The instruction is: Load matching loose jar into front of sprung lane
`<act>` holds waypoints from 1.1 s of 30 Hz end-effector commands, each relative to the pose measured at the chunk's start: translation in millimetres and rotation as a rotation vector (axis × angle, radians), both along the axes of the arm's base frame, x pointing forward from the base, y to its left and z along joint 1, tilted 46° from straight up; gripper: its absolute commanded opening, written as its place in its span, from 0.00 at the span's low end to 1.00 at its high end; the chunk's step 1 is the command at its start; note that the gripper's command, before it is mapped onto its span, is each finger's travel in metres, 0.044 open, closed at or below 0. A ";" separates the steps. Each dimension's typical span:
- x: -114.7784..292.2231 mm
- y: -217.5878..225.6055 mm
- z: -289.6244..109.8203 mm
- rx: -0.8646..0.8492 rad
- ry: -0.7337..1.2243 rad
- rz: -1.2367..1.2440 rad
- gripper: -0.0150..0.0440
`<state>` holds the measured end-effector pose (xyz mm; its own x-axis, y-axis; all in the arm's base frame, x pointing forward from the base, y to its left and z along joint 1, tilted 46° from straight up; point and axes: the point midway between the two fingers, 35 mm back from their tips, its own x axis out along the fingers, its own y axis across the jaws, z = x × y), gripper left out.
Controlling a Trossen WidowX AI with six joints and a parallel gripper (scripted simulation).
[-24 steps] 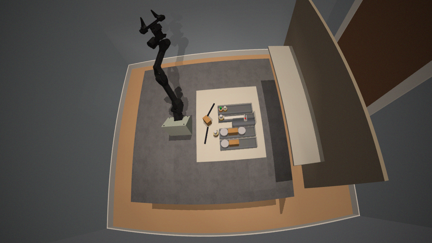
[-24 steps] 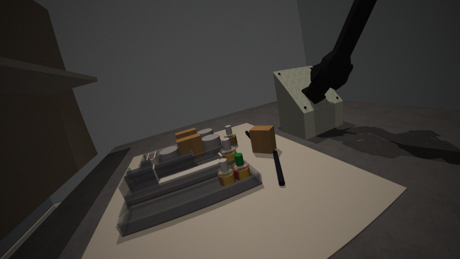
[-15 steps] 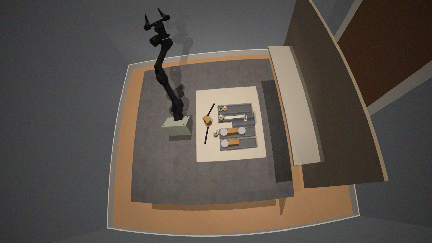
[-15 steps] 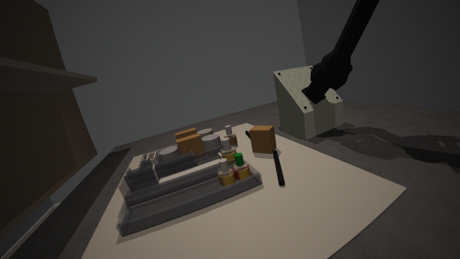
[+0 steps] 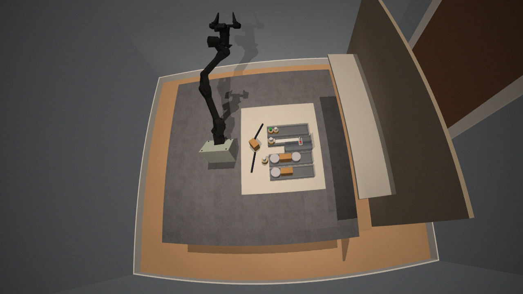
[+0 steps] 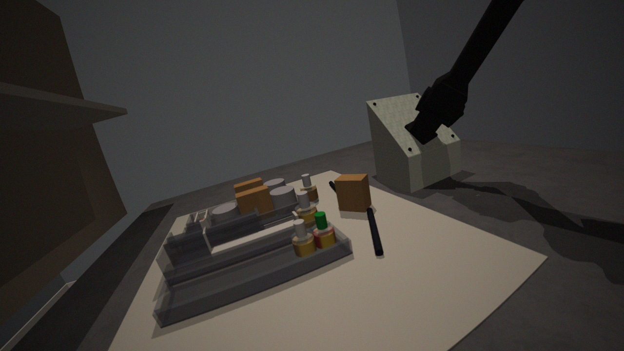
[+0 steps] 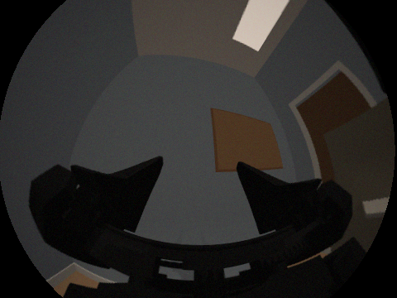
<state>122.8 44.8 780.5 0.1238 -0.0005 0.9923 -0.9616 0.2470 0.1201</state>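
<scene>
The grey lane rack stands on a cream mat. In the sprung lane with the white floor strip, a yellow jar with a grey cap stands at the front end. The red-marked pusher plate is at the far end. A loose jar of the same look stands on the mat in front of the rack. My gripper is open and empty. It points upward, high above the arm's base and far from the jars.
The outer lane holds a green-capped red jar and a yellow jar. Two other lanes hold grey cans and brown boxes. A brown box and a black rod lie before the rack. A shelf stands behind.
</scene>
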 end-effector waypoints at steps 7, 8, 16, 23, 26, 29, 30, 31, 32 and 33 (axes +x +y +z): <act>156.4 31.9 -65.0 -0.267 0.365 -0.297 1.00; 170.8 31.6 -73.7 -0.290 0.404 -0.320 1.00; 274.6 12.3 -156.5 -0.465 0.716 -0.479 1.00; 326.9 -5.1 -229.6 -0.623 0.927 -0.543 1.00; 347.5 -17.3 -261.7 -0.690 1.011 -0.577 1.00; 370.2 -35.0 -305.6 -0.781 1.121 -0.608 1.00; 376.7 -41.4 -320.9 -0.811 1.158 -0.616 1.00; 381.9 -47.2 -334.3 -0.838 1.190 -0.621 1.00; 386.8 -53.3 -348.5 -0.865 1.224 -0.625 1.00; 391.2 -59.8 -363.3 -0.894 1.259 -0.627 1.00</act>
<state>495.0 4.5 469.4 0.9816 0.1339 0.1363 -0.1736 0.9233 0.3427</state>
